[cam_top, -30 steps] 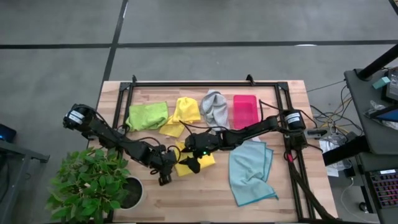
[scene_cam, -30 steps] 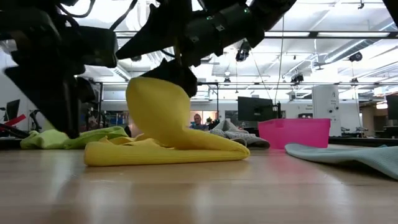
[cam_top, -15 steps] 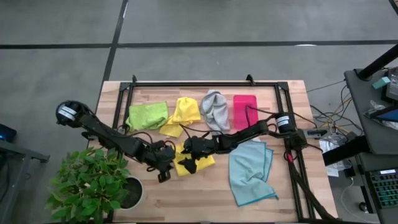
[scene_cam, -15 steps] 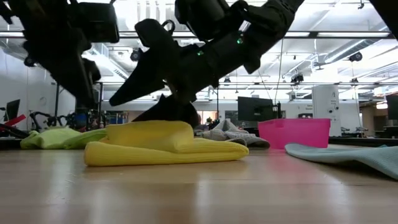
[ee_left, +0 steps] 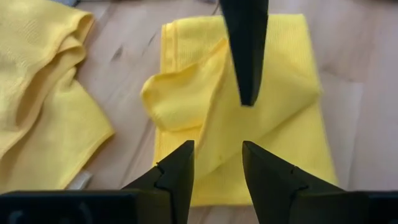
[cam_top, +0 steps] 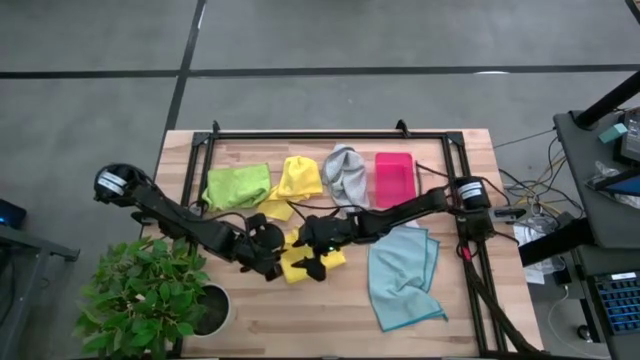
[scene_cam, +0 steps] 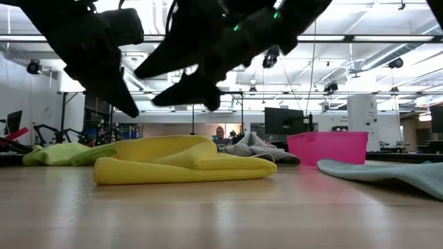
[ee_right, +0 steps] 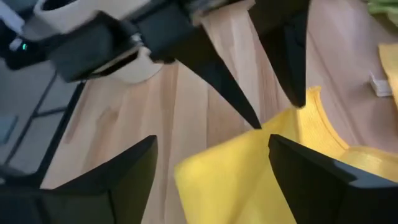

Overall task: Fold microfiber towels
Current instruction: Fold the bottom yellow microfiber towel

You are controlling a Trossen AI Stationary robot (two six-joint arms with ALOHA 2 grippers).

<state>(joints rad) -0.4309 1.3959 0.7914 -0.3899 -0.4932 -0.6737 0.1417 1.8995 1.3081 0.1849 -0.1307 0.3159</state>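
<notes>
A yellow microfiber towel point(cam_top: 308, 260) lies folded on the wooden table, with its upper flap laid over the lower layers point(scene_cam: 187, 158). My left gripper point(cam_top: 272, 263) is open and hovers just above the towel's left end; its fingers point(ee_left: 217, 168) straddle the air above the cloth point(ee_left: 249, 137). My right gripper point(cam_top: 318, 262) is open and empty, a little above the towel's middle point(ee_right: 249, 180). In the low view both grippers point(scene_cam: 128, 104) point(scene_cam: 187, 86) stand clear above the towel.
Along the far side lie a lime green towel point(cam_top: 237, 185), a second yellow towel point(cam_top: 292, 185), a grey towel point(cam_top: 346, 172) and the pink tray point(cam_top: 394, 178). A light blue towel point(cam_top: 402, 275) lies spread at the near right. A potted plant point(cam_top: 150, 295) stands off the near left corner.
My right gripper has carried the yellow towel's raised flap down toward the table's left edge and laid it over the lower layers. It has then let go and opened. The towel now lies flat and folded. My left gripper has moved closer to the towel's left end.
</notes>
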